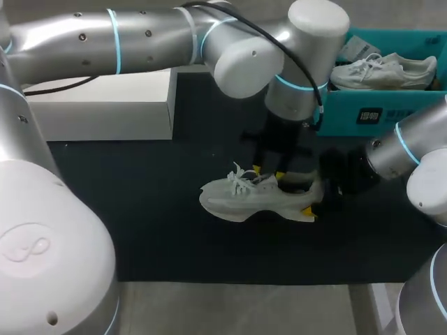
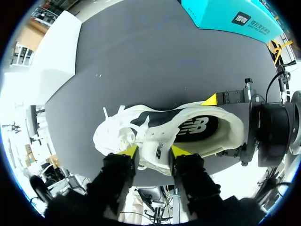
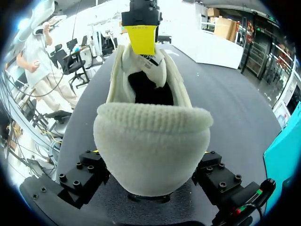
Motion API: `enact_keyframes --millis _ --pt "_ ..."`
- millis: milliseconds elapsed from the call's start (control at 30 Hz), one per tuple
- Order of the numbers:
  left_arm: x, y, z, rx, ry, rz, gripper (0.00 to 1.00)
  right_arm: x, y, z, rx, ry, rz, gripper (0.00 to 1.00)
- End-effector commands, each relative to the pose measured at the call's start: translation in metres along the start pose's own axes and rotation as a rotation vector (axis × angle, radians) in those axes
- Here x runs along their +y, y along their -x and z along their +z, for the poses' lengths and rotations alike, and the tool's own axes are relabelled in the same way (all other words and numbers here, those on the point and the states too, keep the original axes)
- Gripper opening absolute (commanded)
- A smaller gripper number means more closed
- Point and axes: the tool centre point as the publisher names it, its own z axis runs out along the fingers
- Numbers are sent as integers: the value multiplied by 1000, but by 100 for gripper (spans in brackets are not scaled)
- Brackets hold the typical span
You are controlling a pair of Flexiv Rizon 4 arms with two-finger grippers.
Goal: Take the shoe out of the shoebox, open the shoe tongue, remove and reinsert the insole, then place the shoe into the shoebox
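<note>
In the head view, a white sneaker (image 1: pixel 255 199) lies on a dark mat (image 1: pixel 140 216) on the bench, out of the teal shoebox (image 1: pixel 349 112), with its toe towards the left arm's side and its heel towards the right. The left arm (image 1: pixel 140 35) reaches past the middle and hangs straight over the shoe; the left jaws come down on its upper just behind the laces, yellow fingertips (image 1: pixel 279 174) against the fabric. The right arm (image 1: pixel 412 146) comes in low from its side, and the right jaws are at the heel. A second sneaker (image 1: pixel 384 70) lies inside the shoebox at the far right. A white box (image 1: pixel 105 105) stands at the far left.

In the left wrist view, the sneaker (image 2: pixel 141 136) lies under the left jaws, which are open astride the tongue, one yellow fingertip (image 2: pixel 128 151) on each side. A dark insole (image 2: pixel 197 127) lies inside the shoe. The right jaws clasp the heel from two sides. The shoebox (image 2: pixel 230 19) stands well apart, across the mat.

In the right wrist view, the knitted heel of the sneaker (image 3: pixel 153 141) is close up, gripped between the black finger blocks of the right jaws. Ahead, at the tongue, one yellow fingertip (image 3: pixel 141 40) of the left jaws presses on the upper.
</note>
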Motion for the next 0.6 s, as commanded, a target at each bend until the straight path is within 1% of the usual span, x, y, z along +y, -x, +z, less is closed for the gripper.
enact_keyframes --millis 33,167,267,467,600 --pt "0 8 1 83 36 42 0 0 0 2 -3 -1 0 0" --pt "3 12 -1 149 71 91 0 0 0 2 -3 -1 0 0" --pt "7 18 -8 198 83 118 0 0 0 2 -3 -1 0 0" --pt "16 35 -25 297 76 142 0 0 0 2 -3 -1 0 0" --pt "24 48 -32 342 52 128 0 0 0 2 -3 -1 0 0"
